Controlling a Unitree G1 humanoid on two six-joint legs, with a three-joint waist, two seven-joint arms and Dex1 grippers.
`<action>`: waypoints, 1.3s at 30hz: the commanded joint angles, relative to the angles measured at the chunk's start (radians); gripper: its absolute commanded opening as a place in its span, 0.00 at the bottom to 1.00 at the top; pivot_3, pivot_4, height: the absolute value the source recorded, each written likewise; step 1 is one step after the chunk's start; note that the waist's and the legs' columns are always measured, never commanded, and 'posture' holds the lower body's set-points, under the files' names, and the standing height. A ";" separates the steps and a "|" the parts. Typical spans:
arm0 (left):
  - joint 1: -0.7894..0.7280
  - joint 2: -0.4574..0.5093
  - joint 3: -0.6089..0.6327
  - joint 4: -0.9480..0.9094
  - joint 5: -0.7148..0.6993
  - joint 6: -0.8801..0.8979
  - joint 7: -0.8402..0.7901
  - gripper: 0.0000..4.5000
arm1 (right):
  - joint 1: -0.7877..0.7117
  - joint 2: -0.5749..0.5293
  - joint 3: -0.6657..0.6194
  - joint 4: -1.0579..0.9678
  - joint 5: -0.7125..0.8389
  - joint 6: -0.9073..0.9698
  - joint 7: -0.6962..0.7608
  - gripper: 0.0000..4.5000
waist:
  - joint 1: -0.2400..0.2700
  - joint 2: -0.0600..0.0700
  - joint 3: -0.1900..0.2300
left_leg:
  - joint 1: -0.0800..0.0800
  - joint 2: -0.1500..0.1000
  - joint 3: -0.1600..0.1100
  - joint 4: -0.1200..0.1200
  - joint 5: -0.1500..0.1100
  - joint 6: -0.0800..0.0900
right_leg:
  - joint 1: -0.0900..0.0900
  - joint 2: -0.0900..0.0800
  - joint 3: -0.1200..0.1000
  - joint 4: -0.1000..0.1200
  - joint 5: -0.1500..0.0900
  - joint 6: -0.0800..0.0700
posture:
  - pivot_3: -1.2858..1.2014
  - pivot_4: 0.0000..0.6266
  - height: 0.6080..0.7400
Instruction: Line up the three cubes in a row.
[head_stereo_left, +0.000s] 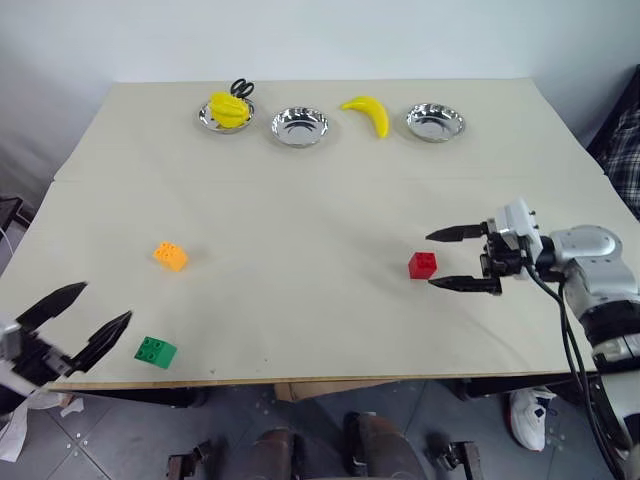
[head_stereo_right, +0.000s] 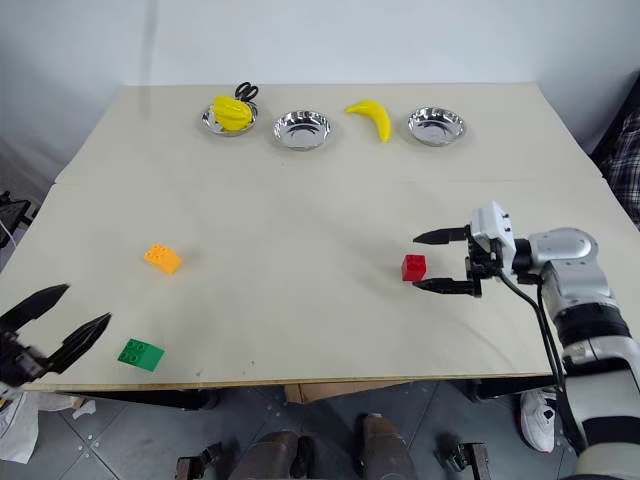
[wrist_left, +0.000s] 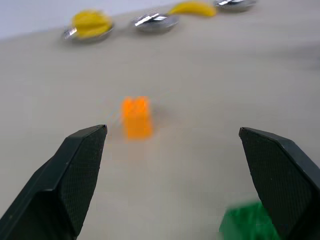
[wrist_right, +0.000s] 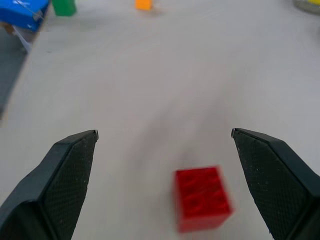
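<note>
My right hand (head_stereo_left: 464, 259) is spread open beside the small red studded plastic cube (head_stereo_left: 422, 264); my left hand (head_stereo_left: 78, 324) gapes near the green one (head_stereo_left: 155, 351), the orange one (head_stereo_left: 170, 255) just beyond. No row on the table (head_stereo_left: 300, 180) yet.

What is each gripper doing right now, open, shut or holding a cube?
Left gripper: open, holding nothing.
Right gripper: open, holding nothing; the red cube sits on the table by its fingertips.
</note>
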 joint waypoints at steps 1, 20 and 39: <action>0.096 -0.036 0.093 0.070 -0.017 -0.035 -0.014 1.00 | 0.080 -0.056 -0.097 -0.092 0.035 -0.016 0.060 1.00 | 0.000 0.000 0.000 | 0.000 0.000 0.000 0.000 0.000 0.000 | 0.000 0.000 0.000 0.000 0.000 0.000 | 0.52 0.24 1.00; 0.231 -0.138 -0.129 -0.209 0.050 -0.027 0.039 1.00 | 0.162 -0.004 -0.219 -0.136 -0.060 -0.010 0.060 1.00 | 0.006 -0.001 0.000 | 0.004 0.000 0.001 -0.002 -0.001 0.000 | 0.003 -0.001 0.001 0.000 -0.001 -0.003 | 0.52 0.24 1.00; 0.106 -0.168 -0.303 -0.106 0.210 -0.025 0.252 0.45 | 0.344 -0.092 -0.138 -0.403 0.118 -0.036 0.060 1.00 | 0.022 -0.001 0.000 | 0.004 0.000 0.001 -0.001 -0.001 0.000 | 0.003 -0.001 0.000 -0.001 0.000 -0.003 | 0.52 0.24 1.00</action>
